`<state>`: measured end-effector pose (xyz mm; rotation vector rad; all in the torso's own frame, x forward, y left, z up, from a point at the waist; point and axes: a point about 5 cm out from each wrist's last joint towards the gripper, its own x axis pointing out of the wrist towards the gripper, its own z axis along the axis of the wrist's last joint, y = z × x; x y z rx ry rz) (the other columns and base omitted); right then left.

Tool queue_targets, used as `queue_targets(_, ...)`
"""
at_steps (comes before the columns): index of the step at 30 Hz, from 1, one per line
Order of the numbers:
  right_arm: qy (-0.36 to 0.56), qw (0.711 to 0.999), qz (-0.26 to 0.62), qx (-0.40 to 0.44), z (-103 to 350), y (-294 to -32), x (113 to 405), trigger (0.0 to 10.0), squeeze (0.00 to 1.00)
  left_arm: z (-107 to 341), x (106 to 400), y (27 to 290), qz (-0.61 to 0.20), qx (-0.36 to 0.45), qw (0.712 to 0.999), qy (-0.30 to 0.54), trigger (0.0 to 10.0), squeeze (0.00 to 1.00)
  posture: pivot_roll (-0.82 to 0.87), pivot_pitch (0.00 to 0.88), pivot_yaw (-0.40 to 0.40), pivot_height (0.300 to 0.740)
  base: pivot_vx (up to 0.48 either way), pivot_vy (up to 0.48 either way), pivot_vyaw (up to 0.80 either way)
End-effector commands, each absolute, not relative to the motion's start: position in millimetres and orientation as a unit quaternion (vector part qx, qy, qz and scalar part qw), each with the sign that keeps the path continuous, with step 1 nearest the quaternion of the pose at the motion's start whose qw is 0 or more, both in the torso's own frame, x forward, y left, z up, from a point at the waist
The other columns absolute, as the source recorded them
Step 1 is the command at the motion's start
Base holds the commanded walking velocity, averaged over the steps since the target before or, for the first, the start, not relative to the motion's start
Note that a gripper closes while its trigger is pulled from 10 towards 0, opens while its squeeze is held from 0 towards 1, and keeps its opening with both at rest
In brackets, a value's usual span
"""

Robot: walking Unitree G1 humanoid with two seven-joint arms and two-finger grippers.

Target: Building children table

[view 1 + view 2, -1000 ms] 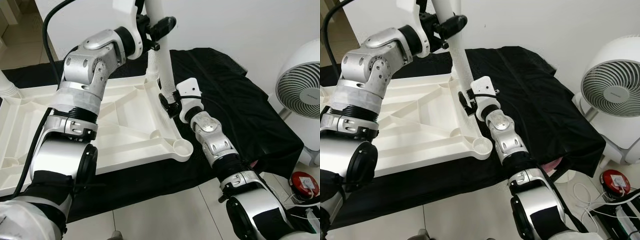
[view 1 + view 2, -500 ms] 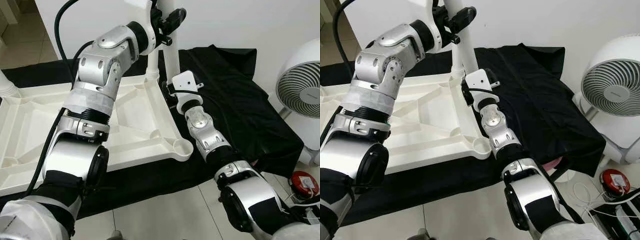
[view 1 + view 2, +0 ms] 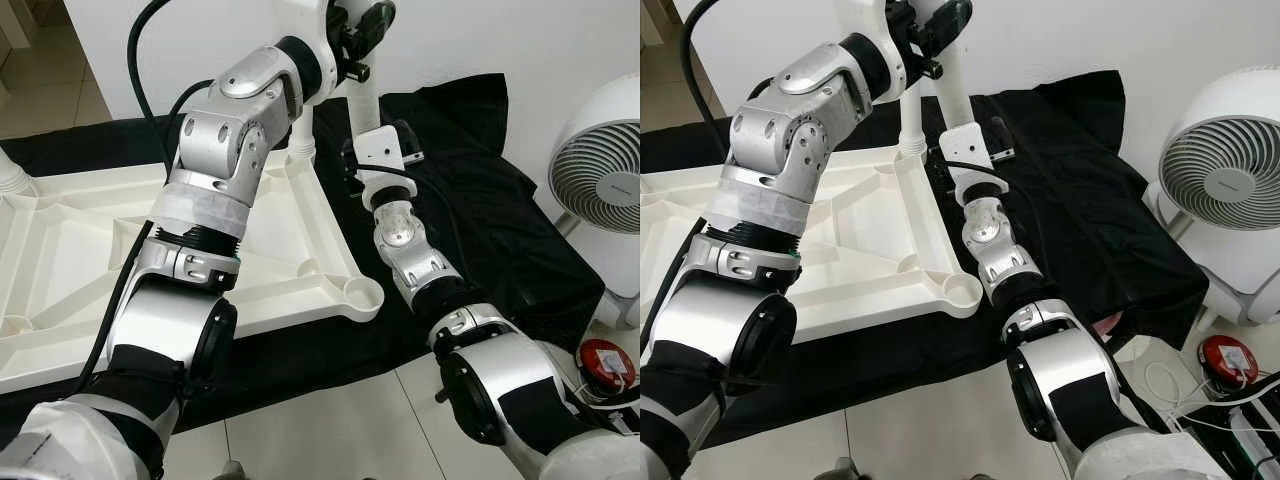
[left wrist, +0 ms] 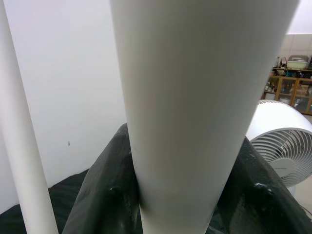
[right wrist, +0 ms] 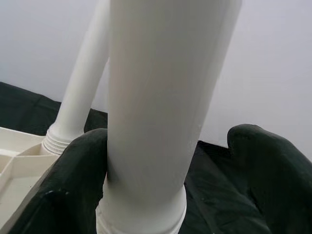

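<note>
The white table top [image 3: 300, 262] lies upside down on a black cloth [image 3: 480, 200]. One white leg [image 3: 908, 125] stands screwed into its far corner. My left gripper holds a second white leg [image 3: 362, 95] upright just beyond that corner. My left gripper [image 3: 362, 25] is shut on the leg high up, and the leg [image 4: 195, 112] looms close in the left wrist view. Lower down, my right gripper [image 5: 168, 139] is open around the leg's threaded end [image 5: 141, 214]. One finger [image 5: 73, 185] touches the leg, while the other finger [image 5: 268, 165] stands apart from it.
A white fan [image 3: 600, 170] stands on the floor to the right. A red object [image 3: 605, 365] and cables lie near it. Another leg [image 3: 12, 175] rises at the table top's far left corner. An empty socket [image 3: 362, 293] sits at the near right corner.
Both grippers and the held leg have moved up and away from me, to the right. The right gripper has risen from beside the table top's edge to above the cloth.
</note>
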<state>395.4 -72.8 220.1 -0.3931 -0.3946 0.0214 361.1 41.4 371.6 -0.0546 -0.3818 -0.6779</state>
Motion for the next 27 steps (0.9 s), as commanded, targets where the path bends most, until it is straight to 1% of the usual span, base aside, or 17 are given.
queue_targets(1,-0.206,0.957,0.007,-0.204,226.1,-71.8,397.2,10.0,0.0,375.5,359.0,42.8,-0.307,-0.033,0.931,-0.192,10.0,0.0,0.03,0.0,-0.026,0.74,0.0,0.0,0.0)
queue_targets(17,-0.212,0.948,-0.015,-0.235,232.5,-76.9,402.6,10.0,0.0,378.4,352.4,33.1,-0.32,-0.035,0.927,-0.192,10.0,0.0,0.03,0.0,-0.013,0.74,0.0,0.0,0.0)
queue_targets(25,-0.216,0.947,-0.017,-0.239,234.6,-75.5,403.3,10.0,0.0,378.7,351.0,32.0,-0.323,-0.035,0.926,-0.192,10.0,0.0,0.04,0.0,-0.009,0.74,0.0,0.0,0.0)
queue_targets(26,-0.213,0.948,-0.019,-0.234,234.3,-75.4,403.4,5.0,0.0,378.9,350.7,31.4,-0.323,-0.035,0.926,-0.192,10.0,0.0,0.04,0.0,-0.009,0.74,0.0,0.0,0.0)
queue_targets(27,-0.213,0.949,-0.019,-0.232,234.1,-75.3,403.4,2.4,0.0,379.0,350.6,31.3,-0.323,-0.035,0.926,-0.192,10.0,0.0,0.04,0.0,-0.008,0.74,0.0,0.0,0.0)
